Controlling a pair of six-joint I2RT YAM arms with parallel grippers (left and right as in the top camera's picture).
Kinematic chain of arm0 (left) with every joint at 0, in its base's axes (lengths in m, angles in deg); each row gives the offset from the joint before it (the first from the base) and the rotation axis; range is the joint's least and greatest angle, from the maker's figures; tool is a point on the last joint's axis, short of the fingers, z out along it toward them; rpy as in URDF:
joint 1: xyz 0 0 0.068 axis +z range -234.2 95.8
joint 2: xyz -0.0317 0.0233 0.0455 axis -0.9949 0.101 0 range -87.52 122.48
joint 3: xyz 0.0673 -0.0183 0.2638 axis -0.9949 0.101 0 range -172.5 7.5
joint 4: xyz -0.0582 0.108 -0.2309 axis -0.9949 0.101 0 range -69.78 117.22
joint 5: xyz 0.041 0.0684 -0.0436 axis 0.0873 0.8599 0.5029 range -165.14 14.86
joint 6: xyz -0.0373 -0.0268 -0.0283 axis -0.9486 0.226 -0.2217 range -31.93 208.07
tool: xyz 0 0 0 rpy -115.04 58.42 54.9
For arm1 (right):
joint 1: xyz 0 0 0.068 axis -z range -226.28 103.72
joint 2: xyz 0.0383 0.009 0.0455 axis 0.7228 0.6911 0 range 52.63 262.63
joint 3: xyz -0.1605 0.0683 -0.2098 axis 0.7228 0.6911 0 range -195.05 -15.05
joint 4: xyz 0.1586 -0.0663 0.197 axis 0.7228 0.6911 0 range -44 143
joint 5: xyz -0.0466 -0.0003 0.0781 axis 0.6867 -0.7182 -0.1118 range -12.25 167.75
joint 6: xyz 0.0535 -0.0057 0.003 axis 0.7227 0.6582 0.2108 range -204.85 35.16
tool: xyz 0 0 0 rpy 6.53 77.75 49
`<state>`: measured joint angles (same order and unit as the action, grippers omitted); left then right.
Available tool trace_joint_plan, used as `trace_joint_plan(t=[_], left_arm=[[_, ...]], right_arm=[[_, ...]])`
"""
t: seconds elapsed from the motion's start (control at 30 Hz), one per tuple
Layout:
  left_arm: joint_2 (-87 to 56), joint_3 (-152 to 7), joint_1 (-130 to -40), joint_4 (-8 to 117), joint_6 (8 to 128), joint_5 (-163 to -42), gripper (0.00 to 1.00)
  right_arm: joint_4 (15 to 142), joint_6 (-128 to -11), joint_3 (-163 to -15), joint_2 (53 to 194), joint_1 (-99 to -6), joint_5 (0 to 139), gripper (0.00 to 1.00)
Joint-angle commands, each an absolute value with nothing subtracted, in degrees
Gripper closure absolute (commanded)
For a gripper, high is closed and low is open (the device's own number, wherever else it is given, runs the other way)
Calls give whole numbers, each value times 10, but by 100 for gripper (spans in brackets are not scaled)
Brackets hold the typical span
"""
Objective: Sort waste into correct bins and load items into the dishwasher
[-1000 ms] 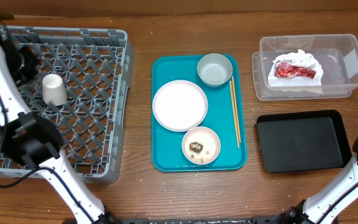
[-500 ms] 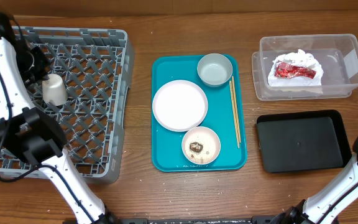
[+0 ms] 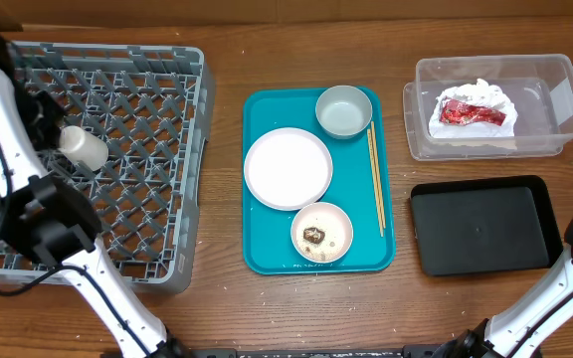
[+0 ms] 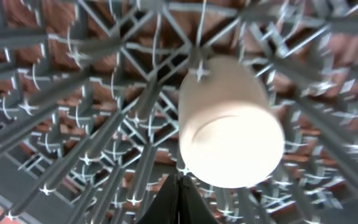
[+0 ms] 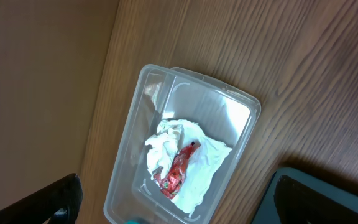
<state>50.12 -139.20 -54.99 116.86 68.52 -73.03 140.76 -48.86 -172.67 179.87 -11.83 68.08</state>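
While I'm hovering the left arm over the dish rack (image 3: 195, 149), the left gripper (image 4: 179, 198) is sitting fully closed with nothing between its fingers. Its tip is pointing at the white cup (image 3: 82, 146), right at the cup's lower edge. I can't tell whether it's making contact.
>> Cup position?
I'm seeing it tipped off upright on the grid floor, near the middle of the rack.
>> Right side?
Over there the right gripper (image 5: 174, 200) is hanging wide open, gripping nothing, looking down at the clear tub (image 3: 555, 99). In that tub, far right, the napkin (image 3: 477, 121) and red wrapper (image 3: 471, 111) are lying together. Just near of it the black tray (image 3: 480, 227) is sitting.
>> Rest of the load?
Everything else is sitting on the teal tray (image 3: 267, 254), centre. I'm reading the plate (image 3: 287, 168) on its left half, the pale dish (image 3: 343, 110) at the far end, and the saucer (image 3: 321, 232) at the near end carrying brown bits (image 3: 313, 236). Along the right edge the chopsticks (image 3: 375, 179) are lying.
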Motion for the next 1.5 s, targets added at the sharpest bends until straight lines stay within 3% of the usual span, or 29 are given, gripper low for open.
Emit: trace_joint_plan(t=[0.0, 0.13, 0.2, 0.3, 0.43, 0.8, 1.2, 1.47], left_arm=[[472, -1433, -547, 1169, 703, -834, 96], [449, -1442, -573, 1170, 814, -997, 96], [448, -1441, -617, 1170, 862, -1051, 77], [451, -1428, -669, 1170, 864, -1048, 96], [457, -1409, -758, 1166, 869, -1043, 96], [463, -1304, -946, 1063, 787, -747, 96], [463, -1155, -936, 826, 799, -573, 96], [463, -1145, -921, 746, 838, -571, 96]], right_arm=[[1406, -491, -1737, 1791, -117, 680, 0], [1406, -491, -1737, 1791, -117, 680, 0], [1407, -491, -1737, 1791, -117, 680, 0], [1406, -491, -1737, 1791, -117, 680, 0], [1406, -491, -1737, 1791, -117, 680, 0], [1406, -491, -1737, 1791, -117, 680, 0], [1406, -491, -1737, 1791, -117, 680, 0], [1407, -491, -1737, 1791, -117, 680, 0]])
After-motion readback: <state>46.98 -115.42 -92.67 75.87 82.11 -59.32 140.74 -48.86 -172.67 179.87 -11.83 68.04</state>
